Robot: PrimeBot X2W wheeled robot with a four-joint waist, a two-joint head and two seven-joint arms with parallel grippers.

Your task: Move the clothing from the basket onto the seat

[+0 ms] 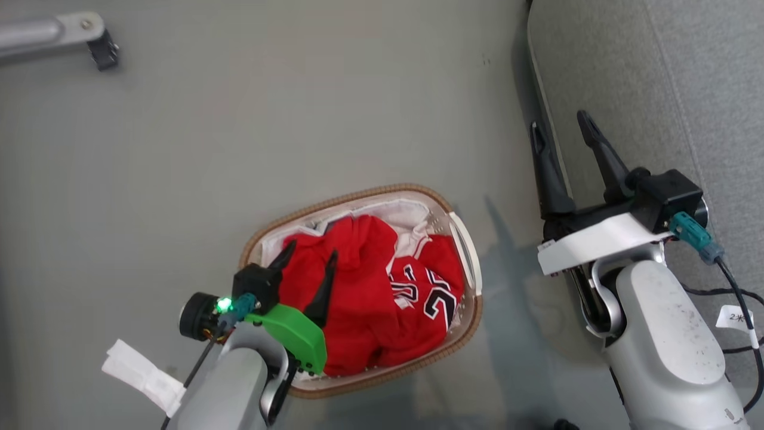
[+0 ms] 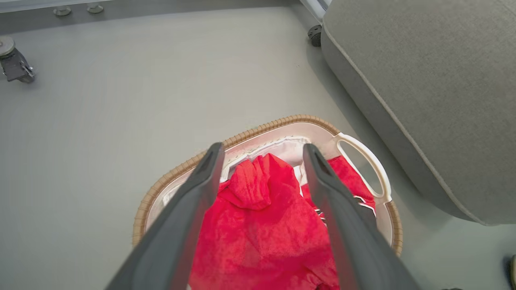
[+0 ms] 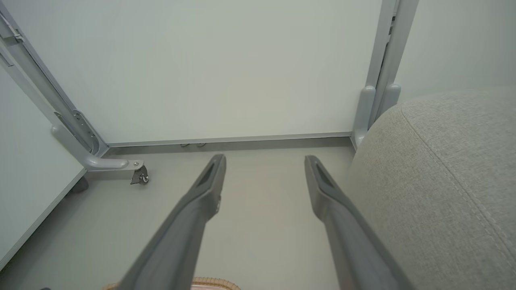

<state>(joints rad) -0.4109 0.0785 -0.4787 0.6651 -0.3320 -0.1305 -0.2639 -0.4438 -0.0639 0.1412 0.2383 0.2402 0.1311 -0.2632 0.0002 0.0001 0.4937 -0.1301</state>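
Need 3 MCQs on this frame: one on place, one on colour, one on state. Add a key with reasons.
1. Where is the laundry basket?
A. On the floor, left of the seat
B. On the seat
C. On a table

2. What colour is the jersey?
A. Blue
B. Red
C. Green

3. What is the left claw doing?
A. Shut on the jersey
B. Shut, empty
C. Open over the basket

Key:
1. A: the head view shows it on the grey floor beside the seat.
2. B: the fabric is red, with black-and-white numerals.
3. C: the jaws stand wide apart in the left wrist view.
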